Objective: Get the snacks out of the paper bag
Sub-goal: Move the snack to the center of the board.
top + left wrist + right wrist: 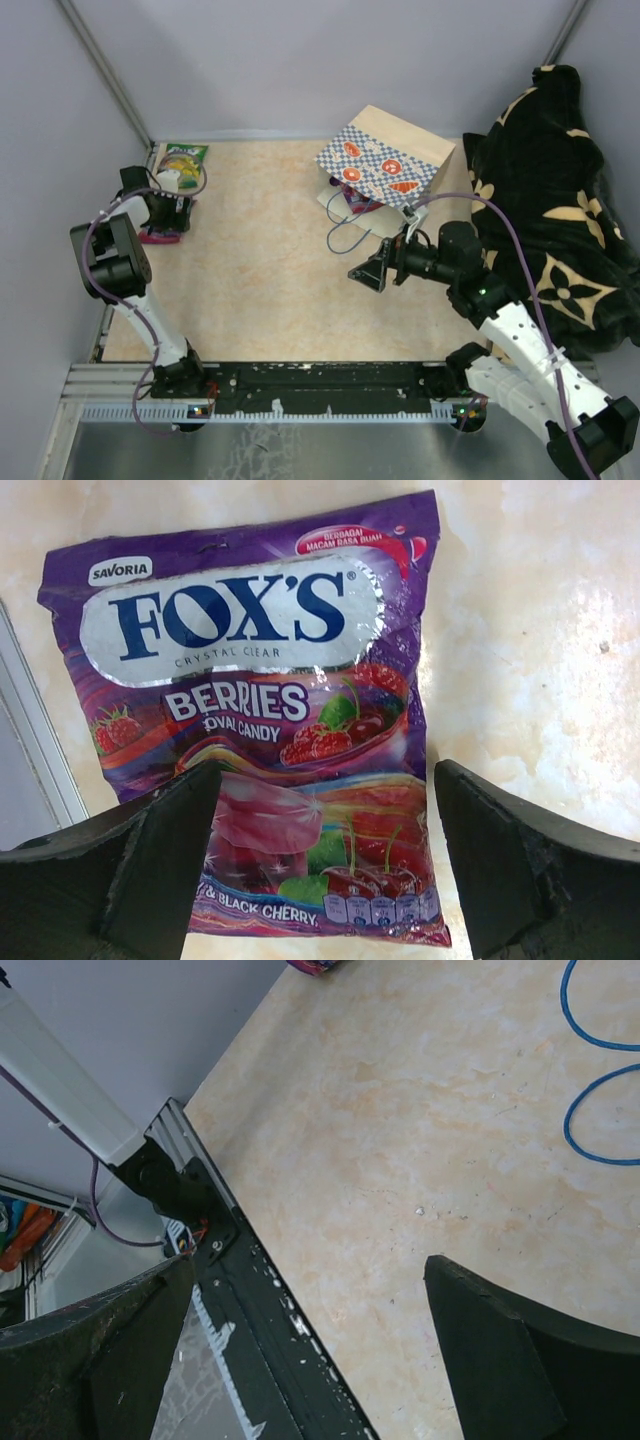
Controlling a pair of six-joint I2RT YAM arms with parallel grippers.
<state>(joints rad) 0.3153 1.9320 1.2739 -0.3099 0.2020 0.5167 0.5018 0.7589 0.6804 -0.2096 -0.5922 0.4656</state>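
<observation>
The paper bag (388,160) lies on its side at the back of the table, its mouth toward the front, with a purple snack (352,198) showing inside. Its blue cord handles (345,236) trail onto the table. A purple berries snack packet (260,710) lies flat at the far left. My left gripper (325,870) is open just above its lower end, one finger (160,870) on each side. A green snack packet (185,160) lies behind it. My right gripper (368,272) hangs open and empty in front of the bag's mouth.
A black-and-tan blanket (560,200) is heaped at the right, against the bag. Grey walls enclose the back and sides. A black metal rail (270,1300) runs along the table's near edge. The blue cord (590,1110) lies beyond my right fingers.
</observation>
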